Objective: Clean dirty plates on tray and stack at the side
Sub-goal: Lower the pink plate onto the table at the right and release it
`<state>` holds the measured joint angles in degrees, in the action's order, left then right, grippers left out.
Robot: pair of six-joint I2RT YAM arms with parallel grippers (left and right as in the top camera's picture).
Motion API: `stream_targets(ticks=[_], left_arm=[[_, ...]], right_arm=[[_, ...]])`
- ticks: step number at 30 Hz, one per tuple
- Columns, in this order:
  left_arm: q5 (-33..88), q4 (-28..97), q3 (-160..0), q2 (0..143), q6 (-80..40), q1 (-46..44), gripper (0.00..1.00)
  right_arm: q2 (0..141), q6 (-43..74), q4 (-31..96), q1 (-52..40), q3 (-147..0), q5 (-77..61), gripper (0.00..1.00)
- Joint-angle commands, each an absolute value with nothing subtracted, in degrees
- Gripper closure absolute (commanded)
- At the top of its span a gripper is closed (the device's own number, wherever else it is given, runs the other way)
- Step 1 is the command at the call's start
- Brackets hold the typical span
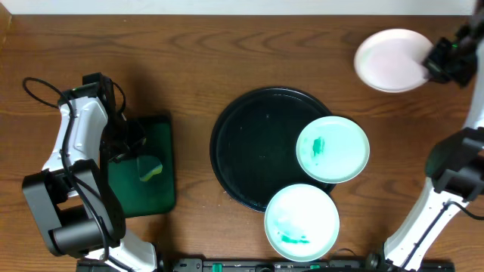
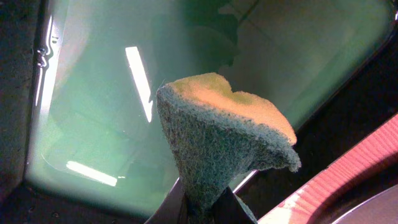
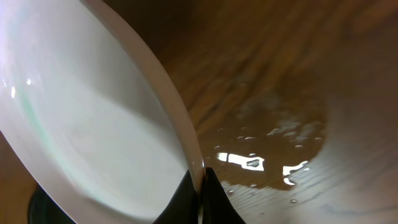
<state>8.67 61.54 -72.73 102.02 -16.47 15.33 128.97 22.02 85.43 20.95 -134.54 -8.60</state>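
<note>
Plates: clean-looking plate (image 1: 392, 60) off the tray (image 1: 249, 113), far right over wet desk (image 3: 298, 93), tilted, rim pinched in right jaws. Two smeared green: one plate (image 1: 333, 149) at tray's right edge, other plate (image 1: 301, 221) overhanging its near rim. Probably stiff, light, slippery, breakable; best gripped at the rim. Left jaws clamped on sponge (image 2: 224, 124) above green tray (image 1: 162, 200).

Left arm (image 1: 76, 128) and right arm (image 1: 423, 211): white shells, black joints; black cables (image 1: 27, 85); right claw (image 3: 200, 183) black.
</note>
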Motion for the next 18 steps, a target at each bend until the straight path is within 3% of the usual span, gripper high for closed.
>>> stream_targets(ticks=[1, 18], left_arm=[[8.6, 61.9, -72.4, 102.8, -15.7, 15.6, 0.93], [8.6, 62.7, -72.4, 102.8, -15.7, 15.6, 0.93]], right_arm=[[127.1, 23.1, 83.9, 23.1, -130.9, -10.1, 0.99], [127.1, 21.9, 68.9, 33.6, -106.8, -9.3, 0.99]])
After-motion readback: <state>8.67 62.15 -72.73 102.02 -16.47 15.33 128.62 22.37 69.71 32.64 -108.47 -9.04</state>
